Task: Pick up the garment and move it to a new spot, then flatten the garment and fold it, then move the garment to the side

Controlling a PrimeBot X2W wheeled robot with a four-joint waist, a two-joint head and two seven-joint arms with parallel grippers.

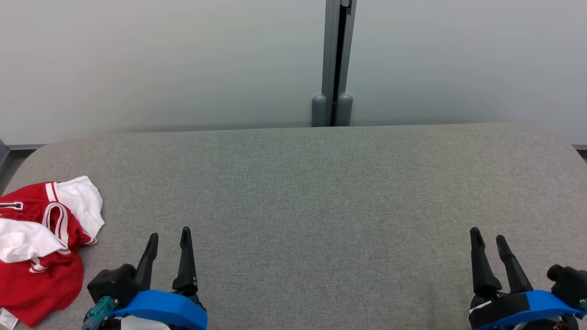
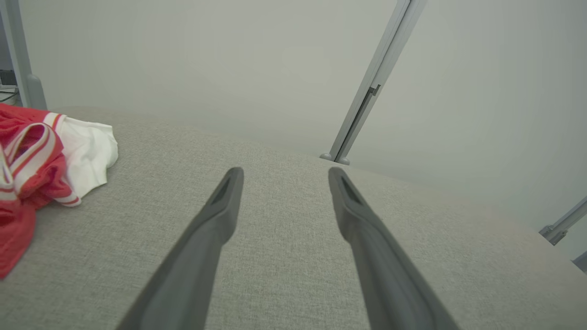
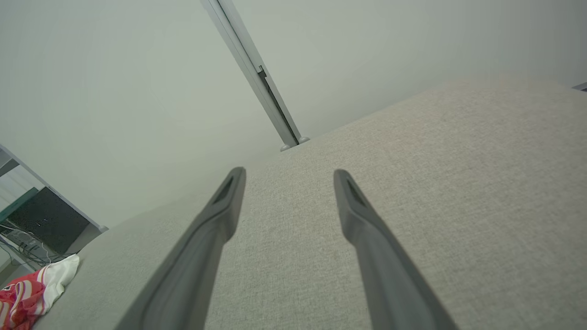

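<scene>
Two grippers hang over the near edge of the grey fabric surface [image 1: 321, 192], and both are released. The left gripper [image 1: 169, 233] sits toward the near left corner with its dark fingers spread wide and nothing between them. The right gripper [image 1: 487, 234] is toward the near right corner, equally wide apart and empty. In each wrist view the fingertips frame bare grey cloth. Whether the tips touch the surface or float just above it cannot be told.

Behind the far edge rises a pale wall [image 1: 160, 59], split by a grey metal post [image 1: 331, 50] whose two rounded feet [image 1: 332, 110] meet the far edge near its middle. In the right wrist view, dark equipment and cables [image 3: 32, 233] show past the left end of the surface.

The garment [image 1: 41, 243], red with white sleeves and red-and-white striped trim, lies crumpled against the left edge, near the near left corner and just left of the left gripper. Bare cloth lies between the two, and they are apart. The right gripper is well apart from it, across the whole width. The heap's long axis runs roughly along the left edge, near to far. A white sleeve [image 1: 82, 201] fans out at the far end toward the middle of the surface. A small white label [image 1: 7, 317] lies at the near end. The striped neckline [image 1: 57, 220] sits between them, facing up.
</scene>
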